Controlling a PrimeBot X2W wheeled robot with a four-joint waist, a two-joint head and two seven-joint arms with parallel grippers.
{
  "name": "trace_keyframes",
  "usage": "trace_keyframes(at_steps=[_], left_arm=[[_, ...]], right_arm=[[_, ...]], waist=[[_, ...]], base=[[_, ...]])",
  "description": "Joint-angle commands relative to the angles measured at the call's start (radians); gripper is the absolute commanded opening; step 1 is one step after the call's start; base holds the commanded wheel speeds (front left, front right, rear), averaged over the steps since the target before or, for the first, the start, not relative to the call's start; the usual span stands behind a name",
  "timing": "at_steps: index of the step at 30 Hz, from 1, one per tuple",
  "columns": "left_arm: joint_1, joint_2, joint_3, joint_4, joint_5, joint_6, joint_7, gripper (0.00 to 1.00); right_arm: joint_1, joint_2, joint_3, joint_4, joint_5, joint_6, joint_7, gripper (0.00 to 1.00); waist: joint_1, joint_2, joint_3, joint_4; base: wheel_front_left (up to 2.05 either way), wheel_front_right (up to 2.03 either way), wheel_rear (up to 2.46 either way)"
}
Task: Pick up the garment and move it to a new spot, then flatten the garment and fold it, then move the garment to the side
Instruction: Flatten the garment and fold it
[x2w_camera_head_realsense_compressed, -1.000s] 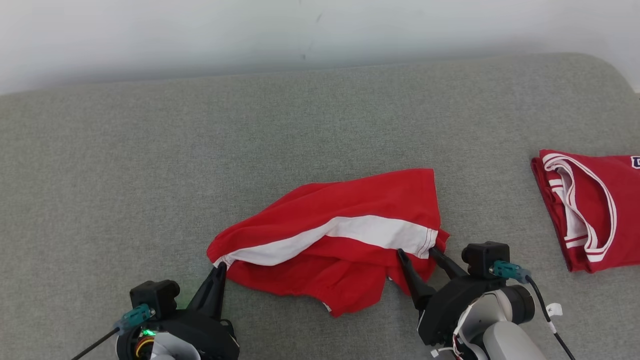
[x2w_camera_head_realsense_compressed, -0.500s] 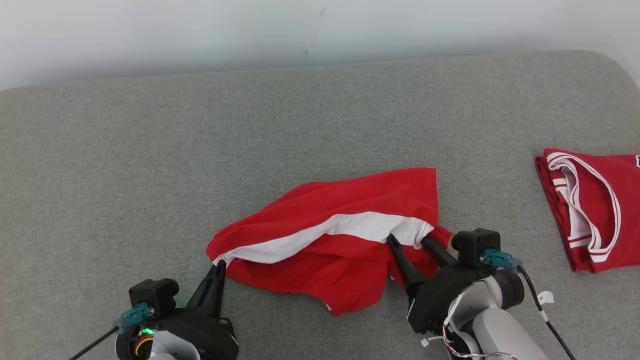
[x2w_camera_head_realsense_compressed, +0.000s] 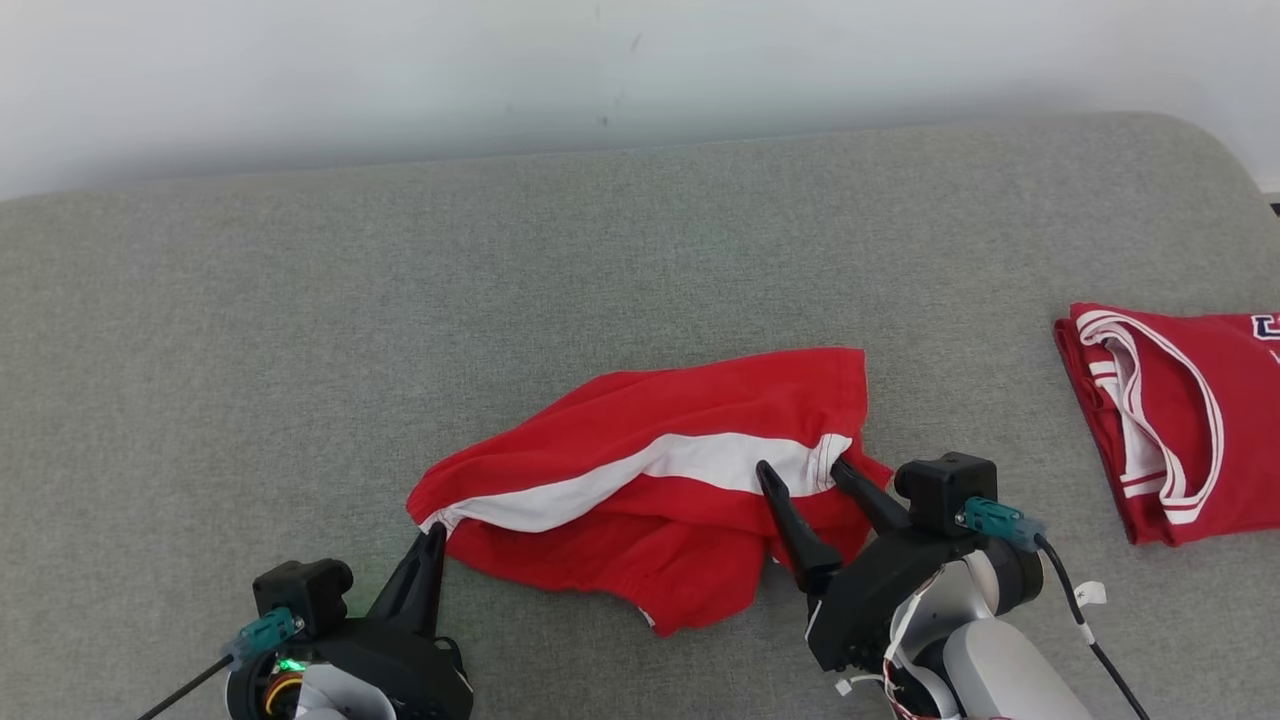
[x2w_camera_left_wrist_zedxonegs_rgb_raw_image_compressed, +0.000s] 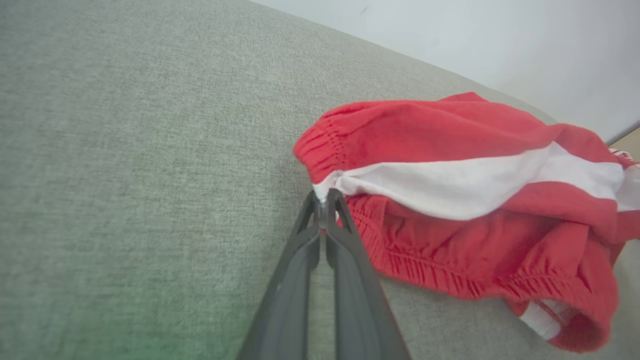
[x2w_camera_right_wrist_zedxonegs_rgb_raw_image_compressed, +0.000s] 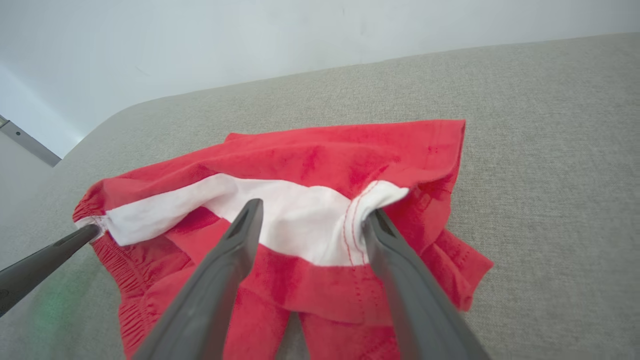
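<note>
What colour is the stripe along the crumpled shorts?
White stripe on red shorts; clearest in right wrist view.

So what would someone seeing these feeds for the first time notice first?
The crumpled red fabric shorts with a white stripe, lying midway across the grey upholstered cushion, draw the eye first. The left hand is pinched shut on the stripe's waistband end, while the right hand stands open astride the stripe's hem end. A folded red-and-white jersey lies apart at the cushion's right edge.
</note>
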Motion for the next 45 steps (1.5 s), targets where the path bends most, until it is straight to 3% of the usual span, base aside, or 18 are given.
trace_keyframes(at_steps=[1, 8, 9, 12, 14, 23, 31, 40, 45], left_arm=[[0.004, 0.005, 0.0, 0.0, -0.01, 0.003, -0.004, 0.0], [-0.004, 0.001, -0.011, -0.005, -0.01, 0.002, 0.005, 0.0], [-0.007, 0.0, -0.013, -0.006, -0.009, 0.002, 0.006, 0.0], [-0.009, 0.0, -0.016, -0.006, -0.008, 0.001, 0.007, 0.0], [-0.006, 0.002, -0.016, -0.005, -0.011, 0.001, 0.005, 0.0], [0.022, 0.009, -0.007, -0.011, -0.017, 0.008, -0.005, 0.0], [-0.027, 0.025, 0.01, -0.094, -0.057, -0.018, 0.031, 0.0], [-0.258, 0.073, 0.027, -0.203, -0.152, -0.054, 0.222, 0.0], [-0.523, 0.066, 0.061, -0.205, -0.198, -0.035, 0.341, 0.0]], right_arm=[[0.005, 0.0, -0.006, -0.001, -0.009, -0.003, 0.009, 0.98], [-0.055, 0.0, -0.019, 0.075, -0.005, -0.003, 0.048, 0.92], [-0.064, 0.0, -0.017, 0.089, 0.006, -0.003, 0.048, 0.79], [-0.099, 0.0, -0.004, 0.129, -0.007, -0.003, 0.045, 0.27], [-0.112, 0.0, 0.003, 0.145, 0.001, -0.003, 0.038, 0.01], [-0.086, 0.0, 0.01, 0.145, 0.004, -0.003, 0.03, 0.0], [-0.109, -0.004, -0.045, 0.016, 0.034, -0.003, 0.064, 0.0], [-0.346, -0.081, -0.013, -0.045, 0.091, -0.003, 0.169, 0.0], [-0.636, -0.128, 0.027, 0.024, 0.118, -0.003, 0.194, 0.0]], waist=[[0.0, -0.0001, -0.002, -0.003], [0.0, -0.0001, 0.0, 0.001], [0.0, -0.0001, 0.0, 0.004], [0.0, -0.0001, 0.0, 0.014], [0.0, -0.0001, -0.002, 0.019], [0.0, -0.0001, -0.039, 0.023], [0.0, -0.0001, -0.069, -0.006], [0.0, -0.0001, -0.008, -0.044], [0.0, -0.0001, 0.155, -0.053]], base=[[0.0, 0.0, 0.0], [0.0, 0.0, 0.0], [0.0, 0.0, 0.0], [0.0, 0.0, 0.0], [0.0, 0.0, 0.0], [0.0, 0.0, 0.0], [0.0, 0.0, 0.0], [0.0, 0.0, 0.0], [0.0, 0.0, 0.0]])
